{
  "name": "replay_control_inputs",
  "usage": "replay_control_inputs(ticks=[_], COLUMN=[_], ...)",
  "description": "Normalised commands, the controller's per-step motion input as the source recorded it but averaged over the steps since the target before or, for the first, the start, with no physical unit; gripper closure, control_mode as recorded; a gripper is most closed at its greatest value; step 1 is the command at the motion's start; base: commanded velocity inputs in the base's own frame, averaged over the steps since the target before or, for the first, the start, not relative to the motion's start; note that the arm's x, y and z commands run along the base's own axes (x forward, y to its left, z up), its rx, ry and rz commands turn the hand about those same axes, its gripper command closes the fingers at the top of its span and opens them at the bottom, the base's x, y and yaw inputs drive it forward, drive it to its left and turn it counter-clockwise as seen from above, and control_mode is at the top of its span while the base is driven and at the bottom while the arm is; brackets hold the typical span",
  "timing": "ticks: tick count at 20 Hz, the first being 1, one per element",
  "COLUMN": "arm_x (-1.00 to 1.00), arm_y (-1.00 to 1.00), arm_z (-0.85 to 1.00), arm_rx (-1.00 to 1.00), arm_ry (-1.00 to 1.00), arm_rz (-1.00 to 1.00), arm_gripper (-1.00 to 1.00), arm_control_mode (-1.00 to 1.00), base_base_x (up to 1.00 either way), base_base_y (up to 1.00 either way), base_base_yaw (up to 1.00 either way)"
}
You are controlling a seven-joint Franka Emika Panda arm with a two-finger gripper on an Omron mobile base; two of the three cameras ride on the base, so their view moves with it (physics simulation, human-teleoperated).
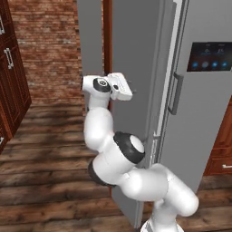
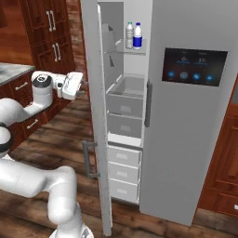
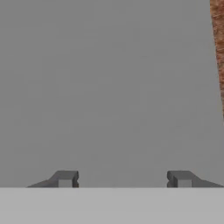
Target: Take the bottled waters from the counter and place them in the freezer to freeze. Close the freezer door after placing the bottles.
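Note:
Two bottled waters (image 2: 133, 35) stand upright side by side on the top shelf inside the freezer (image 2: 124, 104). The freezer door (image 2: 95, 97) stands open and is seen edge-on in the right base view; its handle (image 2: 88, 160) sticks out low on the outer side. In the left base view the freezer door (image 1: 131, 50) is a tall grey panel. My gripper (image 1: 131, 88) (image 2: 84, 86) points at the door's outer face, close to it at about chest height. In the hand view my gripper (image 3: 124, 178) is open against plain grey, with nothing between the fingertips (image 3: 65, 178). A bit of counter (image 2: 11, 70) shows at far left.
The wider fridge door with its dark display panel (image 2: 195, 65) (image 1: 210, 56) is shut on the right. Reddish-brown cabinets (image 1: 11, 72) (image 2: 51, 28) line the left side, with a brick wall (image 1: 50, 41) behind. Wooden floor (image 1: 45, 181) lies open left of the arm.

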Motion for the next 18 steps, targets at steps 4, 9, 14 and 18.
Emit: replay_control_inputs(ticks=[4, 9, 14, 18], arm_x=[0.00, 0.00, 0.11, 0.64], arm_y=[-1.00, -1.00, -0.99, -0.79], arm_z=[-0.28, -0.26, -0.10, 0.00], arm_rx=[0.00, 0.00, 0.04, 0.16], arm_ry=[-0.09, -0.08, -0.02, 0.00], arm_rz=[0.30, 0.30, 0.25, 0.11], arm_gripper=[-1.00, -1.00, -1.00, -1.00], arm_control_mode=[-1.00, -1.00, -1.00, -1.00], base_base_x=[0.00, 0.00, 0.00, 0.00], base_base_y=[0.00, 0.00, 0.00, 0.00], base_base_yaw=[0.00, 0.00, 0.00, 0.00])
